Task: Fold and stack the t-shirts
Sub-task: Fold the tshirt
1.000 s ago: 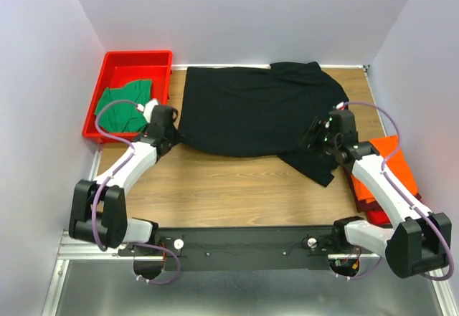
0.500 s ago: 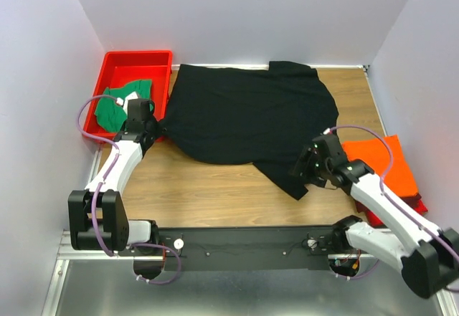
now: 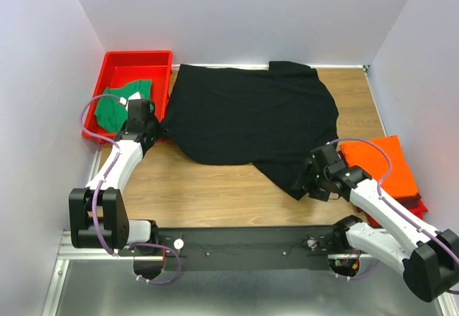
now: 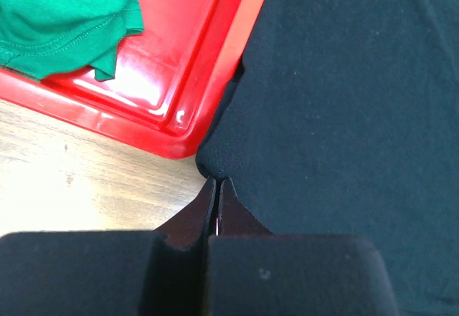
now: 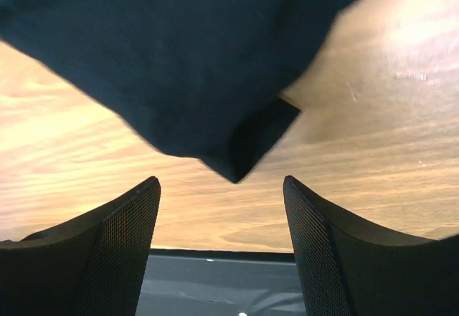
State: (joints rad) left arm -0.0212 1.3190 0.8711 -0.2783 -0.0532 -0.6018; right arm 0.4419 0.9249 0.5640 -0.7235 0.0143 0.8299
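Your left gripper has its fingers pressed flat together, and a bunched fold at the edge of the black t-shirt runs straight into their tips, so it is pinching that edge. Just ahead of the tips and to their left sits the near corner of the red tray, with the pinched cloth lying against its outer wall. Farther to the left, inside the tray, the green t-shirt lies crumpled.

Your right gripper has its fingers spread wide with nothing between them. It touches no cloth that you can make out. A hemmed corner of the black t-shirt points down toward the gap between the fingers, just ahead of them, lying on the wooden table. The cloth there is blurred in the wrist view, so finer detail is lost.

From the left fingertips the black t-shirt spreads away to the right across the far half of the table, mostly flat and unfolded, with a few shallow creases. One flap trails down toward the near edge and ends just in front of the right gripper.

Behind the right gripper, on its right side, the orange t-shirt lies folded flat at the table's edge.
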